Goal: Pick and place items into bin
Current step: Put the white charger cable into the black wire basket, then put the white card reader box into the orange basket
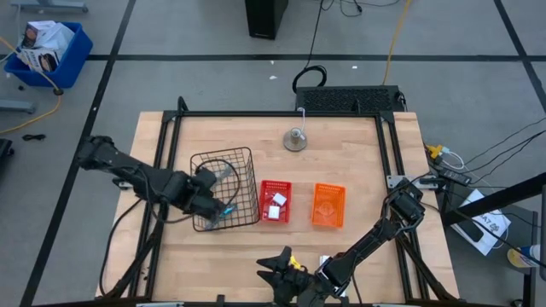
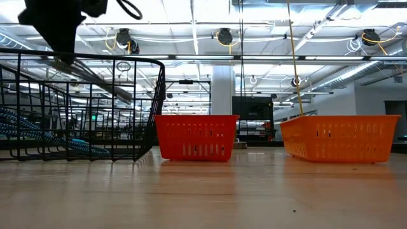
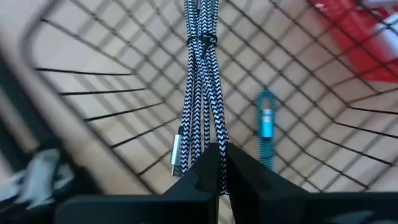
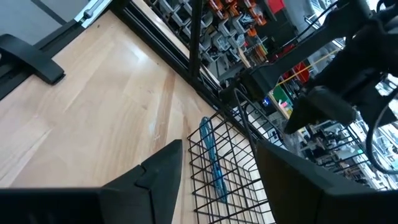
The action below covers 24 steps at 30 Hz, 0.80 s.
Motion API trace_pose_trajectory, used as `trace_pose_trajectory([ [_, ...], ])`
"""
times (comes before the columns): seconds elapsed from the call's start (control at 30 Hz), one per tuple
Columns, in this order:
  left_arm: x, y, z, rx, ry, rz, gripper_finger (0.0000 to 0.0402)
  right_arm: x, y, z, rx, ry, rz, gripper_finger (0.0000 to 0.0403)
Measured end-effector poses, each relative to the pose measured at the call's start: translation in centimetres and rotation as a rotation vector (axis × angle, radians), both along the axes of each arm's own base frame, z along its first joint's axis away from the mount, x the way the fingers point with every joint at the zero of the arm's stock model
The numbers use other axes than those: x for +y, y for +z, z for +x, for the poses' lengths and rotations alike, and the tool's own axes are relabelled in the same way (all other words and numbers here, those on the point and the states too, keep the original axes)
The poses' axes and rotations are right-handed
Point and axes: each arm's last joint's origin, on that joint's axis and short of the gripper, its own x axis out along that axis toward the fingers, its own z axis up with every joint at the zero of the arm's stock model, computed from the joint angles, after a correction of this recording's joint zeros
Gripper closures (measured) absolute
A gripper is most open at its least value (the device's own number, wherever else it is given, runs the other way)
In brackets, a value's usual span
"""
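Braided cable (image 3: 200, 93) hangs pinched in the left gripper (image 3: 221, 163) over the wire basket (image 1: 247, 155) — ready to drop; right gripper (image 4: 217, 163) waits, fingers apart.

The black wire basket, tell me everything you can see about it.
The black wire basket is a rectangular open-top bin of thin dark metal grid, standing upright on the wooden table, left of the red basket. The left gripper reaches into it, shut on a black-and-white braided cable bundled with a tie. A bright blue braided cable lies on its mesh floor. The right gripper, open, waits near the table's front edge.
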Motion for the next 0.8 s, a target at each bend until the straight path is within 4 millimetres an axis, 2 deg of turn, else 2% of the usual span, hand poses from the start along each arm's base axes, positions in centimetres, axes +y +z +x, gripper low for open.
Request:
trace_pose_trajectory([
  [0.2,1.9,-1.8,0.2,0.04,0.019,-0.071,0.0393,-0.2,0.0,0.2,-0.006,-0.008,0.023,0.0204],
  [0.33,2.7,-2.5,0.7,0.023,0.016,-0.102,0.0369,-0.2,0.0,0.2,-0.006,-0.008,0.024,0.0204],
  [0.47,3.0,-2.9,1.6,-0.035,-0.042,-0.13,0.0362,-0.2,0.0,0.2,-0.006,-0.007,0.024,0.0204],
  [0.7,3.2,-3.0,2.0,-0.077,-0.047,-0.101,0.0396,-0.2,0.0,0.2,-0.005,-0.007,0.023,0.0204],
  [0.8,2.9,-2.9,2.0,-0.08,-0.091,-0.072,0.0395,-0.2,-0.1,0.2,0.0,-0.007,0.017,0.0204],
])
